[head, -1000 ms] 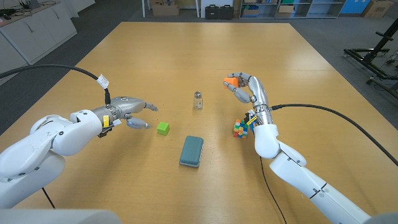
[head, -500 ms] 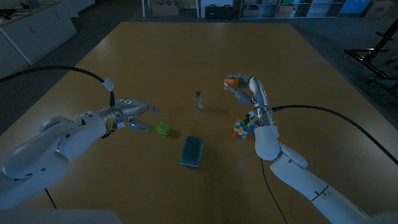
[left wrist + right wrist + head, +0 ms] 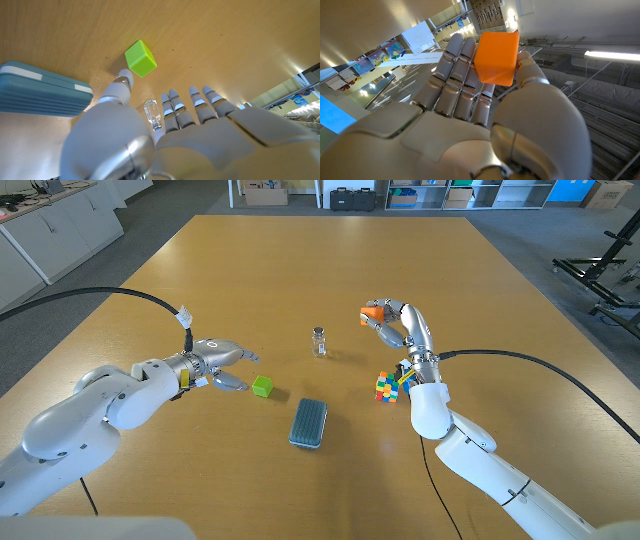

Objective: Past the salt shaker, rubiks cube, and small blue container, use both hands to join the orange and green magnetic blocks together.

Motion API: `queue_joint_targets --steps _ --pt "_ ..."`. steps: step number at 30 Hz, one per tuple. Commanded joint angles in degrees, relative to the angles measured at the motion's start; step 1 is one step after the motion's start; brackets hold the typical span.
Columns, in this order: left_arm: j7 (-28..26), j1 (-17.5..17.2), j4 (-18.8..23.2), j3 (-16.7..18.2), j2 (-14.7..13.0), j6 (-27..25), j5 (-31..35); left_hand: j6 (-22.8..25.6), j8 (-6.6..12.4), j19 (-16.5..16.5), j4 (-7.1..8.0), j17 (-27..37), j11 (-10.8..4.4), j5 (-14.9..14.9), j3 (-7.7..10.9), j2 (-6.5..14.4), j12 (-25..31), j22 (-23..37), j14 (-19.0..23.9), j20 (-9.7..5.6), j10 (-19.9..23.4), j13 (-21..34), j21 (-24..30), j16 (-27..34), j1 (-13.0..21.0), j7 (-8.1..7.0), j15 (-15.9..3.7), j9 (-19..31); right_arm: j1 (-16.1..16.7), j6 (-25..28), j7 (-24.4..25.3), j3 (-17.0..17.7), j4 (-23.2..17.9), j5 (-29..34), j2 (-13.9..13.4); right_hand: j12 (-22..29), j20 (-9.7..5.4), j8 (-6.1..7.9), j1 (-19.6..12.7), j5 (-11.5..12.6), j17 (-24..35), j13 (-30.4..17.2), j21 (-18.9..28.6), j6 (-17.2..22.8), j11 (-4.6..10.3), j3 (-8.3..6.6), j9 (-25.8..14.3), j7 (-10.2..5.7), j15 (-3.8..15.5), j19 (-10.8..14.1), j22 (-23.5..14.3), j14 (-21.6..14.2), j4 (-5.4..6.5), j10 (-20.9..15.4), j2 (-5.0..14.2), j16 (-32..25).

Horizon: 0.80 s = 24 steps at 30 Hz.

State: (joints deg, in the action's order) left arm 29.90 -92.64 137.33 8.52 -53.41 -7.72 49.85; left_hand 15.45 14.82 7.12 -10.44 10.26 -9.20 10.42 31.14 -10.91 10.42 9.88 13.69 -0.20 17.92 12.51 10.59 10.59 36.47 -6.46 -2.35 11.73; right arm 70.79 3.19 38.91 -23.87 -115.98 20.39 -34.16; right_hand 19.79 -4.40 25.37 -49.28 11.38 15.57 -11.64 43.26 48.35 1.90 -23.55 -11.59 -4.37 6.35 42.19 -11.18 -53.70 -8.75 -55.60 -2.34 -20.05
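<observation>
Orange magnetic cube (image 3: 372, 310) stays pinched in the right hand (image 3: 398, 323); the spread, empty left hand (image 3: 215, 362) has neared the small lime-green cube (image 3: 262, 386), not yet grasped.

The left hand (image 3: 215, 363) is seen at centre-left of the head view, fingers spread apart and nothing held. The right hand (image 3: 398, 323) is raised right of centre, an orange block (image 3: 372, 311) pinched at its fingertips.

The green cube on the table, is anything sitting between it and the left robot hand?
Nothing visible does. The left robot hand is open just beside the small lime-green magnetic cube, with bare wooden tabletop between them. The blue rectangular container lies off to the side.
</observation>
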Motion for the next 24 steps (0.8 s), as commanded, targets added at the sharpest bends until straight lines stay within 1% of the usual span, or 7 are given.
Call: queue_joint_targets --steps 1,2,6,10,15,19,24 --pt "-0.8 1.9 -1.5 -2.5 -2.1 -1.7 -1.4 0.1 0.3 -0.1 0.05 0.3 1.48 0.3 -0.44 0.2 0.6 0.1 0.5 0.08 0.8 0.0 0.2 0.4 0.8 1.24 -4.26 0.1 -0.3 0.1 -0.1 -0.2 -0.1 0.1 0.1 0.1 -1.31 0.12 -9.2 0.0 0.3 -0.1 0.6 5.9 9.02 -0.2 -0.2 -2.39 5.15 -0.3 -0.2 -0.9 0.17 -9.7 9.12 0.1" --pt "-1.0 1.9 -1.5 -2.6 -2.2 -1.8 -1.4 0.1 0.32 0.0 0.05 0.3 1.55 0.3 -0.52 0.2 0.7 0.1 0.6 0.0 1.0 0.0 0.3 0.5 0.9 1.77 -4.16 0.1 -0.3 0.1 -0.1 -0.3 -0.1 0.2 0.1 0.1 -1.3 0.11 -9.2 0.0 0.3 -0.1 0.6 5.9 9.09 -0.19 -0.2 -2.36 5.14 -0.3 -0.2 -0.8 0.16 -9.7 9.1 0.2" --pt "-1.6 2.4 -1.8 -3.3 -2.8 -2.3 -2.0 0.1 0.43 0.1 0.05 0.3 2.42 0.3 -0.69 0.3 1.0 0.1 1.1 0.07 1.7 -0.1 0.3 0.7 1.2 2.17 -4.27 0.1 -0.4 0.2 -0.1 -0.4 -0.2 0.3 0.2 0.1 -1.22 0.12 -9.1 0.0 0.4 -0.2 0.8 6.1 9.16 -0.1 -0.2 -2.27 4.96 -0.1 -0.2 -0.8 0.24 -9.8 9.06 0.2" --pt "-2.2 2.9 -2.4 -4.3 -3.4 -2.7 -2.7 0.6 0.74 0.5 0.05 0.3 2.76 0.4 -0.86 0.4 1.3 0.1 1.6 0.11 2.5 -0.2 0.5 0.8 1.4 2.54 -4.34 0.1 -0.4 0.2 -0.1 -0.5 -0.3 0.5 0.2 0.1 -1.2 0.07 -9.1 0.0 0.4 -0.2 0.9 6.1 9.19 -0.11 -0.2 -2.28 4.98 -0.2 -0.2 -0.9 0.25 -9.8 9.1 0.2" --pt "-2.6 3.7 -3.1 -5.4 -4.5 -3.0 -3.9 0.7 0.81 0.6 0.05 0.3 2.74 0.4 -0.92 0.4 1.2 0.1 1.7 0.08 2.4 -0.2 0.5 0.9 1.6 2.63 -4.35 0.0 -0.4 0.2 -0.1 -0.6 -0.3 0.4 0.3 0.0 -1.16 0.03 -9.2 0.0 0.4 -0.2 0.9 6.1 9.19 -0.12 -0.2 -2.32 5.02 -0.2 -0.1 -0.8 0.23 -9.7 9.12 0.2" --pt "-2.9 4.3 -3.4 -6.4 -5.6 -3.4 -4.5 0.7 0.88 0.7 0.07 0.3 1.79 0.4 -1.03 0.5 1.1 0.1 1.8 0.12 2.3 -0.2 0.5 0.9 1.8 2.53 -4.41 0.0 -0.4 0.1 0.0 -0.7 -0.1 0.4 0.4 0.0 -1.17 0.04 -9.2 0.0 0.4 -0.2 1.0 6.2 9.03 -0.13 -0.2 -2.21 5.05 -0.3 -0.1 -0.8 0.23 -9.7 9.15 0.2" --pt "-2.6 5.8 -4.1 -8.3 -7.0 -4.0 -5.6 0.8 0.97 0.7 0.08 0.3 1.87 0.4 -1.1 0.5 1.3 0.1 2.0 0.14 2.6 -0.3 0.5 0.9 1.9 2.41 -4.53 0.0 -0.5 0.0 0.1 -0.9 0.1 0.4 0.6 0.0 -1.16 -0.03 -9.2 -0.1 0.5 -0.2 1.1 6.1 9.05 -0.11 -0.3 -2.26 5.04 -0.3 -0.1 -0.9 0.23 -9.7 9.14 0.2"
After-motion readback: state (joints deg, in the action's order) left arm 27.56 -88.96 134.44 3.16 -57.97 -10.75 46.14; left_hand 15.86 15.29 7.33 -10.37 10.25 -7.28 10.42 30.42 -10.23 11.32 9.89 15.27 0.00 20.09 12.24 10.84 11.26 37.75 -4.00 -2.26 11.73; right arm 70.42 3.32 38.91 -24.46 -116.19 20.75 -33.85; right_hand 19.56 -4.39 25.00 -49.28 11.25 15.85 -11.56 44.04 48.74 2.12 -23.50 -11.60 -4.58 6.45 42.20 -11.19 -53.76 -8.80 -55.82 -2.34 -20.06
